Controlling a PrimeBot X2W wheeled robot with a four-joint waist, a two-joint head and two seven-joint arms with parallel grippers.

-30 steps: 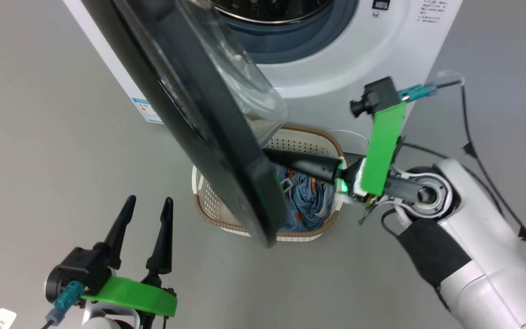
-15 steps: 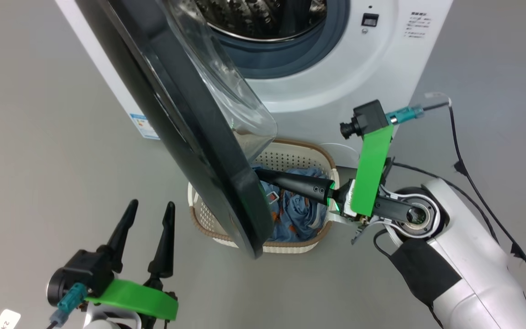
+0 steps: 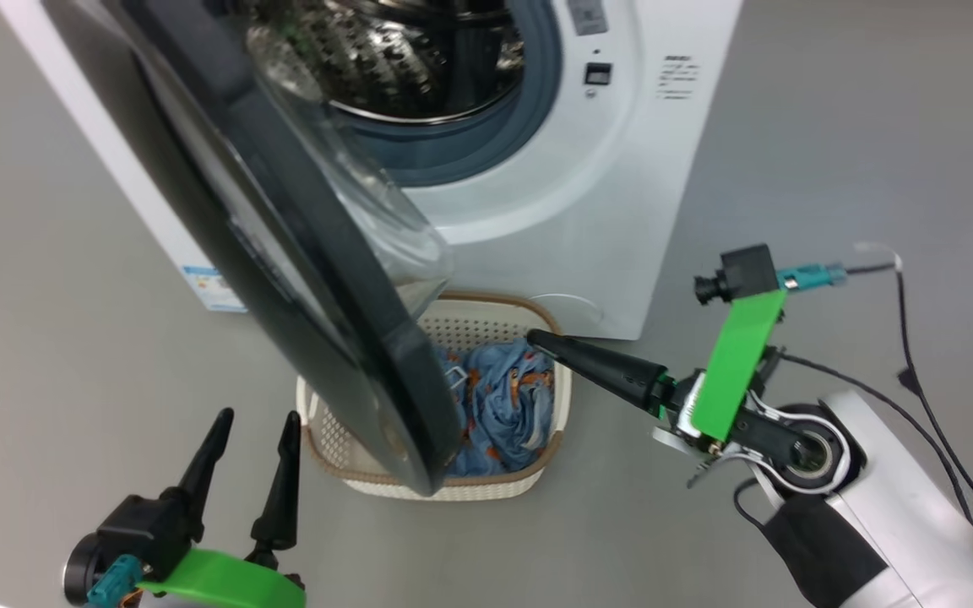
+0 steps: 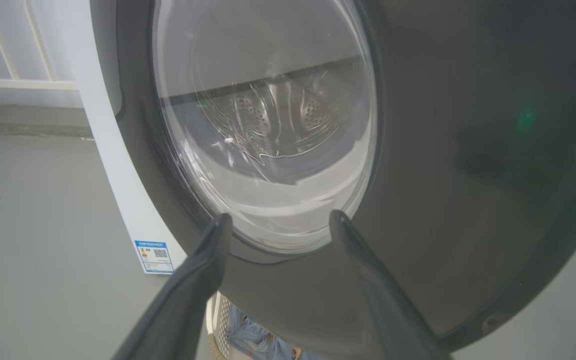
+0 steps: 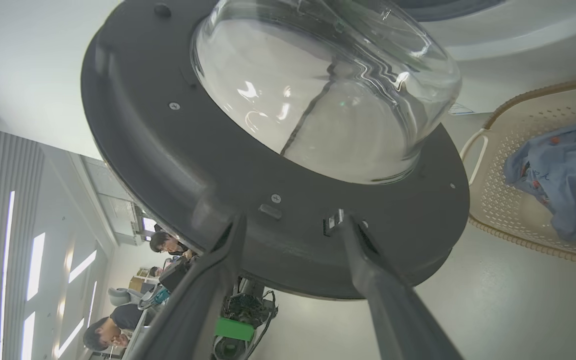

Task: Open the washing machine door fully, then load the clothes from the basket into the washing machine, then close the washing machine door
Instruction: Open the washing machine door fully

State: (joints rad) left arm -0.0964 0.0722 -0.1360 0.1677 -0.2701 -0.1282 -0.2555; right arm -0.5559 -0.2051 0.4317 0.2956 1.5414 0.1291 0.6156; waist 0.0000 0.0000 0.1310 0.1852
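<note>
The white washing machine [image 3: 537, 211] stands at the top, its steel drum [image 3: 385, 59] exposed. Its black-rimmed door [image 3: 284, 253] hangs partly open, swung toward me, over the cream basket [image 3: 453, 490]. Blue printed clothes [image 3: 503, 405] lie in the basket. My right gripper [image 3: 535, 339] points left over the basket's right rim, a little short of the door. In the right wrist view it [image 5: 290, 220] is open and empty, facing the door's inner side [image 5: 168, 150], with basket [image 5: 513, 130] and clothes [image 5: 558, 175] at right. My left gripper [image 3: 257, 415] is open at lower left, facing the door's outer face [image 4: 443, 175].
Grey floor surrounds the machine. A blue label [image 3: 208, 287] sits low on the machine's left side. Black cables [image 3: 917, 338] trail on the floor beside my right arm. People [image 5: 103, 335] sit at desks far behind the door in the right wrist view.
My right gripper has opened and drawn back to the right, away from the door's edge. The head camera has shifted, showing more of the drum. The left gripper stays open.
</note>
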